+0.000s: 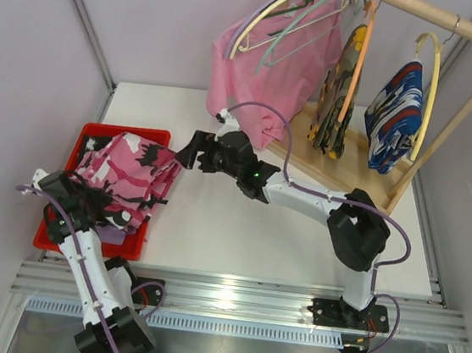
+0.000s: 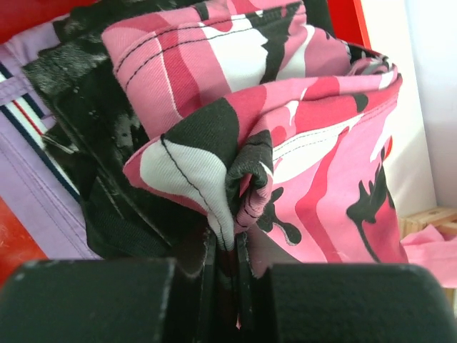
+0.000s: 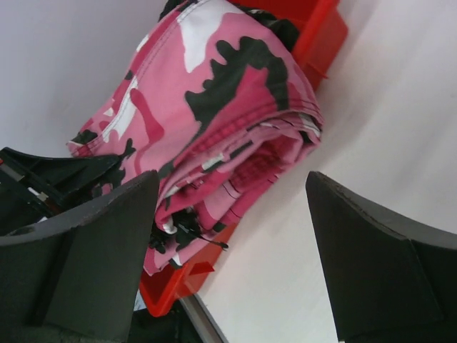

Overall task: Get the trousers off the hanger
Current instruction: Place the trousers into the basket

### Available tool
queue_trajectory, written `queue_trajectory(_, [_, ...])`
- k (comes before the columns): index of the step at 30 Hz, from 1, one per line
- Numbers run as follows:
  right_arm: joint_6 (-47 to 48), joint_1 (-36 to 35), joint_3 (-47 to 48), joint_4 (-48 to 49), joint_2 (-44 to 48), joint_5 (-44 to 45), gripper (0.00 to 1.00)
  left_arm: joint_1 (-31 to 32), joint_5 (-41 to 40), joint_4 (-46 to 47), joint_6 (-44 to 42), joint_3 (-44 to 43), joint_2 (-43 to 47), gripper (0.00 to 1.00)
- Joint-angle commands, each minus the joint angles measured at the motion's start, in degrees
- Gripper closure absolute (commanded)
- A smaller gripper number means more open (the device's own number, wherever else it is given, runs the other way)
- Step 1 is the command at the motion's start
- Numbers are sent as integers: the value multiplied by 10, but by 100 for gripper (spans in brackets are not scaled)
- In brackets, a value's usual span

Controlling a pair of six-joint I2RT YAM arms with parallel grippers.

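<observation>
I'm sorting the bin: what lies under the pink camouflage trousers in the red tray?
A lilac garment with a striped band shows beneath the pink camouflage trousers, over the red tray. How far it extends is covered; a faded black garment lies between the two.

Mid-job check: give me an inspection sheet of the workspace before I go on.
Surface: white table, bin at left, rack at back.
Job's things: pink-and-black camouflage trousers piled in red bin; yellow-olive camouflage trousers and blue, white and red print trousers hanging on wooden rack.
Clutter: pink T-shirt on rack; lavender garment and faded black garment in bin.
Grippers: left gripper shut on a fold of the pink-and-black trousers; right gripper open, beside bin.
Cables: purple cables along both arms.
Surroundings: pale walls, metal rails, slotted metal strip.
</observation>
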State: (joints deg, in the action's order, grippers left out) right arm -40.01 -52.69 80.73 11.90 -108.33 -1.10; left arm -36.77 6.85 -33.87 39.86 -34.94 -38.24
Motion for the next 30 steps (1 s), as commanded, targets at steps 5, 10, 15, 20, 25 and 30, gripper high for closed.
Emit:
queue_trajectory(5, [-60,-5,99,35,-92,-29,12,-35,7,56,5,3,-6,100])
queue_trajectory(10, [-62,-11,114,2,-115,-16,12,-41,11,64,-2,1,-17,100])
queue_trajectory(15, [-75,-12,123,8,-143,-17,12,-46,20,73,-7,-1,-31,100])
queue_trajectory(20, [-116,-17,118,46,-167,-50,8,-50,29,78,-7,0,-34,100])
queue_trajectory(25, [-274,-18,36,274,-194,-75,5,-51,38,83,-9,4,-38,100])
queue_trajectory(30, [-301,-36,55,315,-221,-45,2,-51,47,86,-9,6,-39,100])
